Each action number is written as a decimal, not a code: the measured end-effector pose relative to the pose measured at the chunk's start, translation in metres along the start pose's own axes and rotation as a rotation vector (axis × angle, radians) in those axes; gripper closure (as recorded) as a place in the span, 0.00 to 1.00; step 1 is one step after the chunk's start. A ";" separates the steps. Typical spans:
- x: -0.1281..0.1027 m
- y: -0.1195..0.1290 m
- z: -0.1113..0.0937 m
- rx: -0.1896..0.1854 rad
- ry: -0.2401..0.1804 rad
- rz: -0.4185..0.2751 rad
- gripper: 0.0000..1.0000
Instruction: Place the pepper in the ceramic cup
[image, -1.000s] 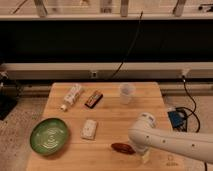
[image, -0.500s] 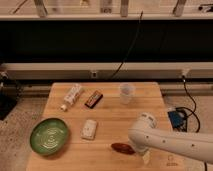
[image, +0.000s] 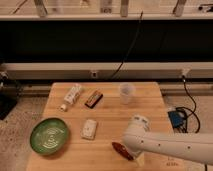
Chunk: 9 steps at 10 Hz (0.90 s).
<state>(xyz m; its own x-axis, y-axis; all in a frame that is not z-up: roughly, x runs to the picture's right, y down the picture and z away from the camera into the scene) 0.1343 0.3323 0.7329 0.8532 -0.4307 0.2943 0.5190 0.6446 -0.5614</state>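
Note:
The pepper (image: 120, 149), small and dark red-brown, lies on the wooden table (image: 107, 112) near its front edge, partly covered by my white arm (image: 165, 145). The ceramic cup (image: 126, 93), pale and handleless, stands upright at the back right of the table. My gripper (image: 134, 154) is at the end of the arm, right at the pepper's right end, mostly hidden by the wrist.
A wide green bowl (image: 49, 135) sits at the front left. A white bottle (image: 71, 96) lies at the back left, a dark bar with an orange edge (image: 93, 98) beside it, and a small white packet (image: 89, 128) in the middle. A blue box and cables (image: 176, 119) lie on the floor to the right.

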 end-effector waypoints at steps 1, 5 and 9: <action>-0.002 -0.002 -0.002 0.012 0.000 0.008 0.20; -0.008 -0.008 -0.006 0.037 -0.016 0.048 0.20; -0.016 -0.010 0.001 0.022 -0.030 0.127 0.20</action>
<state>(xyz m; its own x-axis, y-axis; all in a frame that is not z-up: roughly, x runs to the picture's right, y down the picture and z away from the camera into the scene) 0.1155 0.3328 0.7345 0.9130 -0.3258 0.2457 0.4077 0.7065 -0.5785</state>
